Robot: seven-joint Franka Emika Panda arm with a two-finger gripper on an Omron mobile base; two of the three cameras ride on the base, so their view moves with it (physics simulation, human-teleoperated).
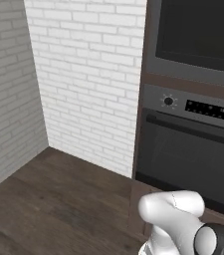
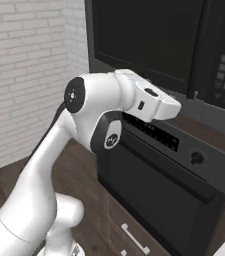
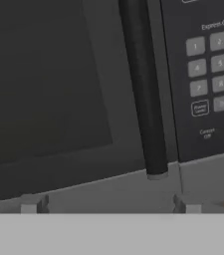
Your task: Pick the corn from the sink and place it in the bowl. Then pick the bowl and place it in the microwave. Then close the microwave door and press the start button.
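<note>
Gripper (image 3: 111,206): I see my two finger tips (image 3: 32,205) wide apart at the near edge of the hand view, holding nothing.
Microwave door (image 3: 44,94): just beyond the tips, I read it as shut, dark glass in a grey frame.
Handle (image 3: 144,94): dark vertical bar right of the window.
Keypad (image 3: 210,64): number buttons right of the handle.
Oven (image 2: 164,195): under the microwave (image 2: 149,40), knob (image 2: 197,158) on its panel.
Far left: white brick wall (image 1: 83,74).

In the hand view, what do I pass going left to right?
Dark glass window of the closed black microwave door → dark vertical bar handle → dark control panel with grey number keys.
</note>
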